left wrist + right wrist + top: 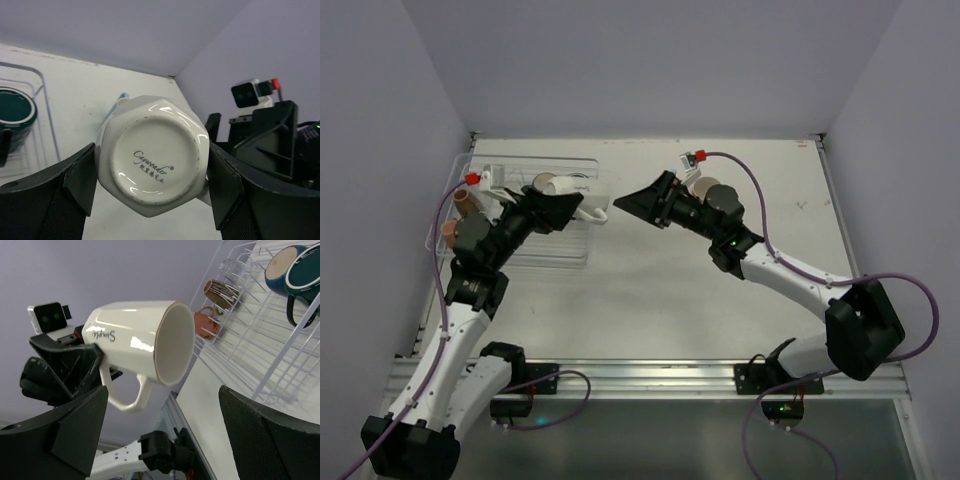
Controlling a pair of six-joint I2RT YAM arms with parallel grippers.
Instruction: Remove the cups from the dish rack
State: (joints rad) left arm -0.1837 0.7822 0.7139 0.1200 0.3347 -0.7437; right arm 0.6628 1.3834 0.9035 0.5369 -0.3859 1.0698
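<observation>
The left gripper (577,205) is clamped on a glossy white ceramic mug (154,157) with faceted sides. One black finger presses on each side of the mug's body. The mug lies on its side in the air, its flat base facing back toward the left wrist. That base carries the printed word "Caywonder". Its open mouth faces right, and the word "Simple" runs along its side. In the right wrist view its handle hangs below the body.

From above, the mug sits over the right end of the shallow see-through dish rack with thin white wires (272,347). The rack stands at the far left of the white tabletop (720,290).

The right gripper (640,203) is just to the right of the mug's mouth and aimed at it. Its black fingers stand wide apart with nothing between them, and they do not touch the mug.

Other cups are in the rack. A dark teal mug with a pale rim line (302,280) is beside a second dark cup with a cream inside (281,266). Toward the rack's left end are a small pink cup (204,322) and a small dark brown ribbed cup (220,290).

Something light blue (121,98) shows just behind the held mug in the left wrist view, but I cannot tell what it is.
</observation>
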